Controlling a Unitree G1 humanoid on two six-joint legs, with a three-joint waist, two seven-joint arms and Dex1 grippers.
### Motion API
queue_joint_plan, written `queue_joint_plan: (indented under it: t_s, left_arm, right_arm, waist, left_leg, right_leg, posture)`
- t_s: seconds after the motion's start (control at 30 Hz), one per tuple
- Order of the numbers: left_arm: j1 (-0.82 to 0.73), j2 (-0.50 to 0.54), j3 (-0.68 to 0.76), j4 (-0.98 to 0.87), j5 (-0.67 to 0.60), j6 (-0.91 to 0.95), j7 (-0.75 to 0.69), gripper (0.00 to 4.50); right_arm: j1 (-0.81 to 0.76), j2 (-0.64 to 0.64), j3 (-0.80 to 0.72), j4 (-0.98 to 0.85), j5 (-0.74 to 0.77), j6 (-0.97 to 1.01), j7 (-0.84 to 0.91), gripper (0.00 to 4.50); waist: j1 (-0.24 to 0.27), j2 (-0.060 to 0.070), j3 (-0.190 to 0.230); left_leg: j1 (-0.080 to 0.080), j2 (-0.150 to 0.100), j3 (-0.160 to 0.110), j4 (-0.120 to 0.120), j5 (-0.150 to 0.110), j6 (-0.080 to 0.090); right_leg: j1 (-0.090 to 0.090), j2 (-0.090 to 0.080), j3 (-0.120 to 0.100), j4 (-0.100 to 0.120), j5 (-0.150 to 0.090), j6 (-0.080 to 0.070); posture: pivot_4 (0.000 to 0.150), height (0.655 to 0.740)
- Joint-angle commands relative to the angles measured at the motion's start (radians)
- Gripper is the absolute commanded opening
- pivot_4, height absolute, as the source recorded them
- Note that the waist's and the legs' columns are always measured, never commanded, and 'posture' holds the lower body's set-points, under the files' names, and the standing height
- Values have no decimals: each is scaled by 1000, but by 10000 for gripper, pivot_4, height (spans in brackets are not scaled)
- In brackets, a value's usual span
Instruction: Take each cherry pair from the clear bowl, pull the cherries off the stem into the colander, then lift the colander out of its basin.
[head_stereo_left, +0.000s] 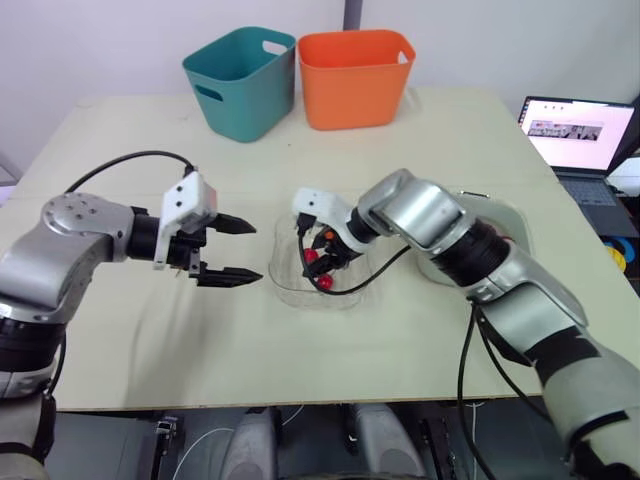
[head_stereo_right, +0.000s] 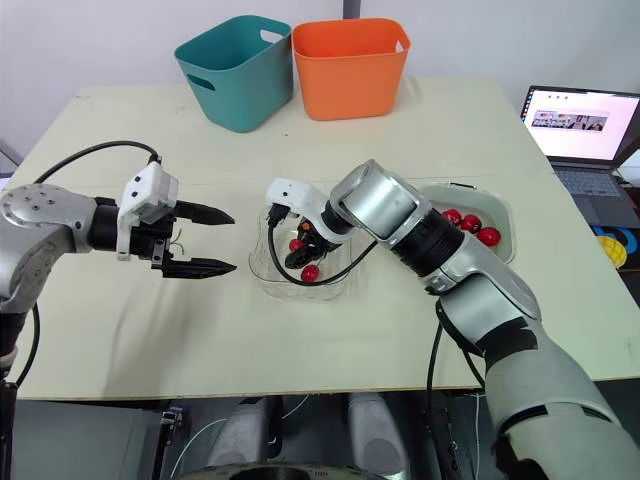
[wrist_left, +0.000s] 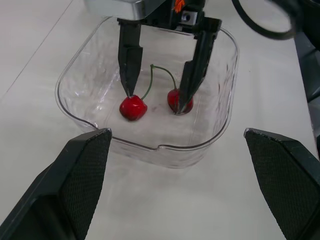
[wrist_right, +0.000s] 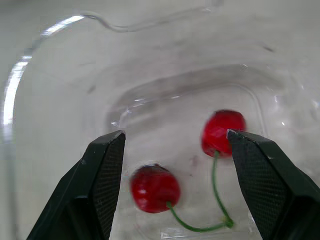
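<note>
The clear bowl (head_stereo_right: 262, 272) stands at the table's middle and holds a cherry pair (wrist_left: 133, 107) joined by a green stem. My right gripper (head_stereo_right: 305, 255) reaches down into the bowl, open, with one fingertip (wrist_left: 131, 85) beside each cherry and nothing gripped. In the right wrist view the two cherries (wrist_right: 155, 189) lie just beyond and between its fingers. My left gripper (head_stereo_left: 256, 251) hovers open just left of the bowl, pointing at it. The white colander in its basin (head_stereo_right: 500, 205) sits to the right behind my right arm, with several red cherries (head_stereo_right: 470, 222) inside.
A teal bin (head_stereo_left: 240, 80) and an orange bin (head_stereo_left: 352, 75) stand side by side at the table's far edge. A laptop (head_stereo_left: 580, 135) sits open beyond the table's right side. Cables hang off both arms.
</note>
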Motion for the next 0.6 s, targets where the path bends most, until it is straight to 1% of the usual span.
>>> queue_joint_plan:
  t_s: [0.03, 0.23, 0.33, 0.4, 0.5, 0.6]
  left_arm:
    - [-19, 1, 15, -2, 5, -15, 1, 45000]
    - [-26, -8, 7, 6, 12, -20, 2, 45000]
    - [-28, -14, 3, 11, 21, -26, -1, 45000]
    - [-30, -16, 2, 14, 26, -29, -4, 45000]
    - [-35, -23, -2, 19, 33, -37, -4, 45000]
    - [-30, -22, -1, 18, 42, -48, 0, 45000]
  right_arm:
    - [-29, -57, 24, -41, -58, -94, 50, 34964]
    - [-46, -104, 51, 11, -125, -115, 100, 34964]
    - [-53, -116, 64, 17, -126, -95, 158, 34964]
    - [-59, -108, 59, 27, -116, -70, 184, 34964]
    - [-86, -68, 69, 106, -124, -53, 211, 34964]
    - [-93, -58, 78, 115, -119, -53, 251, 34964]
  waist:
    - [0, 0, 0]
    - [-1, 0, 0]
    - [-1, 0, 0]
    - [-1, 0, 0]
    - [-1, 0, 0]
    - [0, 0, 0]
  left_leg:
    - [0, 0, 0, 0, 0, 0]
    - [0, 0, 0, 0, 0, 0]
    - [0, 0, 0, 0, 0, 0]
    - [0, 0, 0, 0, 0, 0]
    - [0, 0, 0, 0, 0, 0]
    - [0, 0, 0, 0, 0, 0]
  right_leg:
    - [0, 0, 0, 0, 0, 0]
    - [0, 0, 0, 0, 0, 0]
    - [0, 0, 0, 0, 0, 0]
    - [0, 0, 0, 0, 0, 0]
    - [0, 0, 0, 0, 0, -1]
    - [0, 0, 0, 0, 0, -1]
  posture:
    - [1500, 7400]
    - [1500, 7400]
    - [1500, 7400]
    - [1500, 7400]
    - [1500, 7400]
    - [1500, 7400]
